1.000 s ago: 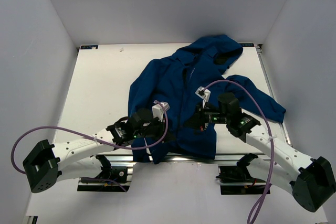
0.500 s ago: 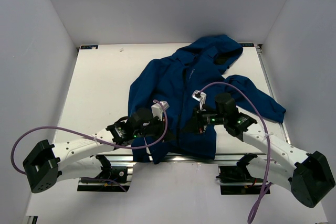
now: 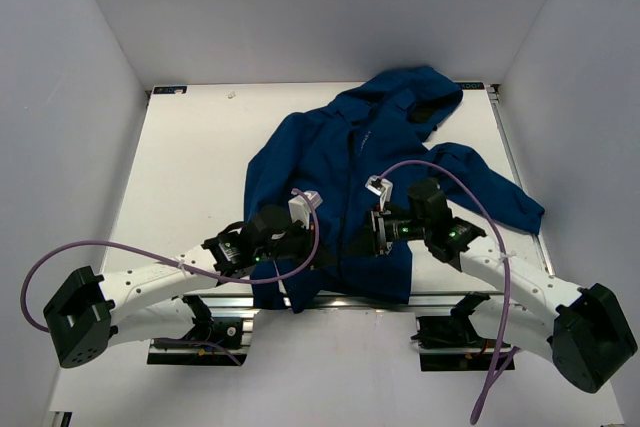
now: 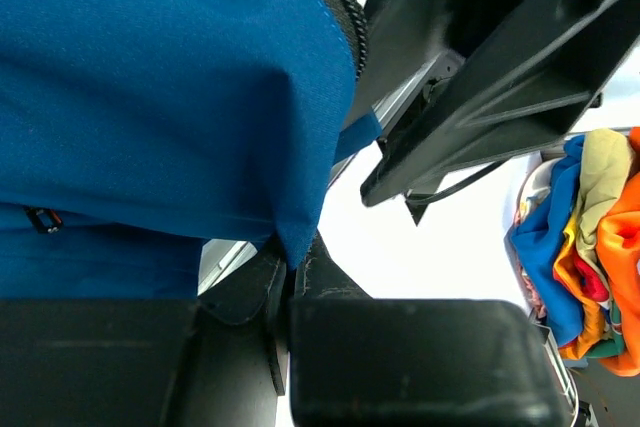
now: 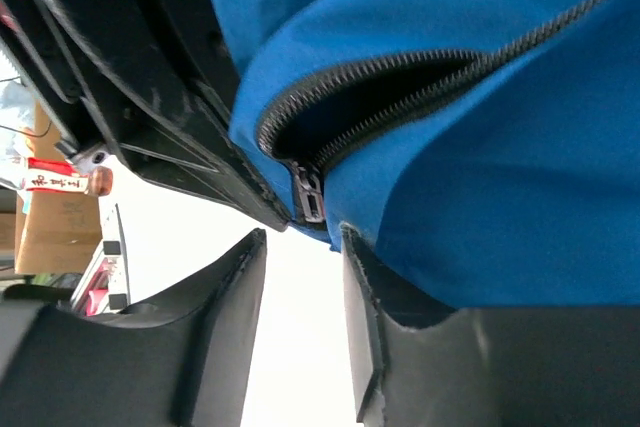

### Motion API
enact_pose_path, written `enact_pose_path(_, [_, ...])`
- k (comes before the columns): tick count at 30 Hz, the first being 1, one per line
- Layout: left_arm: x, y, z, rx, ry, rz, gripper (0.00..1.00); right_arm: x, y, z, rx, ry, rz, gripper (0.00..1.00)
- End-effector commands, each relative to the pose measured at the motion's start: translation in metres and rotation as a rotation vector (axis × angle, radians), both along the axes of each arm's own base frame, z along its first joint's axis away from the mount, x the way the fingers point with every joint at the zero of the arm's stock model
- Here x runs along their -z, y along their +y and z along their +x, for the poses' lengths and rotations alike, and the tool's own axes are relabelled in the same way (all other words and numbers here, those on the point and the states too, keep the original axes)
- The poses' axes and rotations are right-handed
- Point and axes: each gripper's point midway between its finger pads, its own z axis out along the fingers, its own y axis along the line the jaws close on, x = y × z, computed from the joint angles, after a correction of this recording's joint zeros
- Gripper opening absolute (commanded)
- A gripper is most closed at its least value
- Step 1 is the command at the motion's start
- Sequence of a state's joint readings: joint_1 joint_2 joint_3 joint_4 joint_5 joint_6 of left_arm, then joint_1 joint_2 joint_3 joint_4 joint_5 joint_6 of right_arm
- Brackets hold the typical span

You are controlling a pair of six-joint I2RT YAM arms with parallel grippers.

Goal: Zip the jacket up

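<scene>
We see the jacket lying spread on the right half of the tabletop, front side up. Its hood points toward the far right corner, one sleeve stretches toward the right edge, and its hem reaches the near edge between the two arms. The left gripper sits at the near edge, on the hem's left side. From its wrist camera we see its two fingers pressed together on a corner of the blue fabric, which rises in a fold above them. The right gripper is just beside it, on the other side of the front opening. From its wrist camera we see its fingers standing apart with white showing between them, and nothing clamped. The zipper gapes open in a dark slit just above that gap. Its slider sits at the lower end of the slit, close above the fingertips. We cannot tell whether either finger touches the slider. A heap of coloured cloth shows at the right side of the left wrist view.
</scene>
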State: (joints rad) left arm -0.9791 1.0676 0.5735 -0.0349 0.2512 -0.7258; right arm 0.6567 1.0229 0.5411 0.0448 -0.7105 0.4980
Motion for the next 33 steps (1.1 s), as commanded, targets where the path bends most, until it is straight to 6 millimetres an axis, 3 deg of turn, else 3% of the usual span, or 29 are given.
enact_pose_path(1, [-0.028, -0.008, -0.003, 0.036, -0.042, -0.098, 0.0, -0.001, 0.003, 0.0, 0.0, -0.013, 0.028, 0.45])
enact_pose_path(6, [-0.049, -0.017, -0.006, 0.102, -0.107, -0.169, 0.0, -0.004, 0.006, 0.003, 0.0, -0.035, 0.041, 0.53])
enact_pose_path(9, [-0.073, -0.028, -0.007, 0.178, -0.191, -0.209, 0.0, -0.021, 0.0, 0.018, 0.077, -0.107, 0.027, 0.6])
enact_pose_path(10, [-0.094, -0.036, -0.002, 0.195, -0.23, -0.234, 0.0, -0.025, -0.005, 0.025, 0.12, -0.137, 0.008, 0.67])
enact_pose_path(12, [-0.086, -0.05, 0.004, 0.254, -0.244, -0.17, 0.0, -0.039, -0.031, 0.045, 0.288, -0.222, -0.054, 0.72])
enact_pose_path(13, [-0.11, -0.062, 0.012, 0.266, -0.283, -0.184, 0.0, -0.042, -0.043, 0.052, 0.363, -0.246, -0.082, 0.81])
enact_pose_path(14, [-0.102, -0.067, 0.014, 0.29, -0.268, -0.137, 0.0, -0.055, -0.068, 0.068, 0.54, -0.302, -0.105, 0.85])
enact_pose_path(15, [-0.084, -0.079, 0.019, 0.336, -0.252, -0.097, 0.0, -0.051, -0.088, 0.071, 0.638, -0.284, -0.158, 0.89])
enact_pose_path(17, [-0.093, -0.097, 0.026, 0.372, -0.257, -0.099, 0.0, -0.064, -0.131, 0.082, 0.882, -0.328, -0.19, 0.89])
enact_pose_path(19, [-0.073, -0.109, 0.033, 0.395, -0.222, -0.061, 0.0, -0.063, -0.151, 0.078, 0.957, -0.335, -0.225, 0.89])
enact_pose_path(21, [-0.085, -0.123, 0.034, 0.424, -0.242, -0.114, 0.0, -0.066, -0.169, 0.078, 1.037, -0.343, -0.259, 0.89])
enact_pose_path(25, [-0.077, -0.139, 0.039, 0.459, -0.212, -0.105, 0.0, -0.079, -0.164, 0.075, 0.971, -0.378, -0.281, 0.88])
enact_pose_path(27, [-0.069, -0.136, 0.037, 0.456, -0.192, -0.099, 0.0, -0.086, -0.155, 0.07, 0.88, -0.428, -0.272, 0.83])
enact_pose_path(28, [-0.071, -0.135, 0.035, 0.461, -0.189, -0.11, 0.0, -0.087, -0.151, 0.069, 0.854, -0.441, -0.265, 0.74])
enact_pose_path(31, [-0.07, -0.133, 0.032, 0.453, -0.181, -0.129, 0.0, -0.081, -0.127, 0.06, 0.688, -0.453, -0.238, 0.66])
enact_pose_path(33, [-0.072, -0.131, 0.031, 0.443, -0.179, -0.131, 0.0, -0.064, -0.112, 0.053, 0.578, -0.391, -0.268, 0.65])
